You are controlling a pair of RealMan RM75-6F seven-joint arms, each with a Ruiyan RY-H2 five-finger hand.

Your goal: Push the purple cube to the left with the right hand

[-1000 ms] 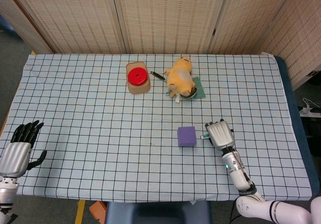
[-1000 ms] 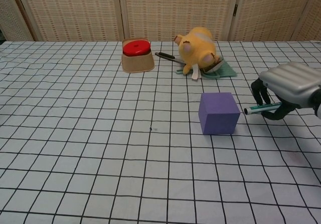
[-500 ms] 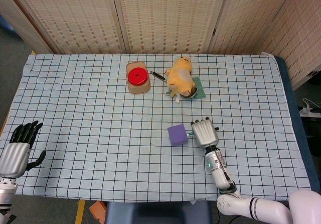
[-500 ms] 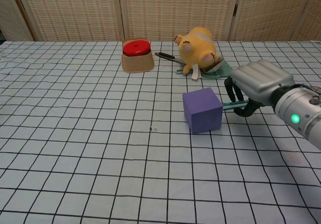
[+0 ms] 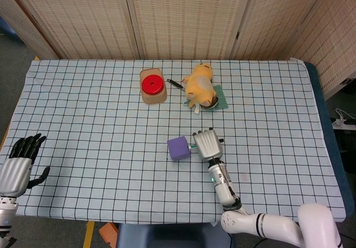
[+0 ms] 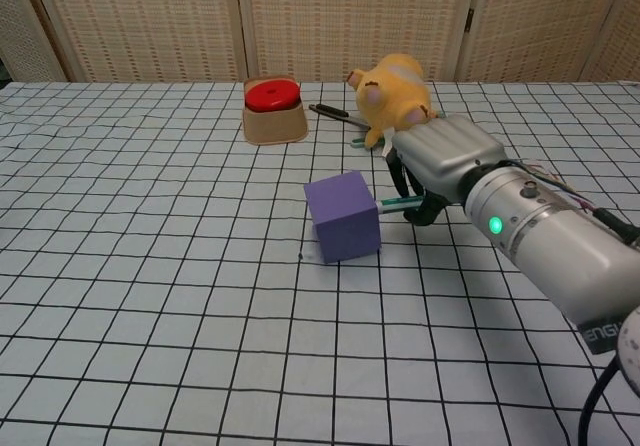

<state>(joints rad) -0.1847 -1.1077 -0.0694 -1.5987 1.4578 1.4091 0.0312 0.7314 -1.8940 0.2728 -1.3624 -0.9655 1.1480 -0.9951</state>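
- The purple cube (image 5: 178, 148) sits near the middle of the checked tablecloth (image 5: 83, 120), turned a little askew to the grid lines.
- The right hand (image 5: 207, 144) lies just to the right of the cube, back upward, its fingers curled down toward the cloth.
- A thin green-tipped rod (image 6: 402, 202) sticks out from under that hand and meets the cube's right face; whether the fingers actually pinch it, I cannot tell.
- The left hand (image 5: 19, 164) hovers above the near left edge of the table, well apart from everything, dark fingers spread and holding nothing.
- Farther back, a yellow plush toy (image 5: 199, 88) lies on a green cloth (image 5: 219, 97).
- To its left stands a tan container (image 5: 153, 85) with a red lid, and a dark pen (image 5: 174, 83) lies between the two.
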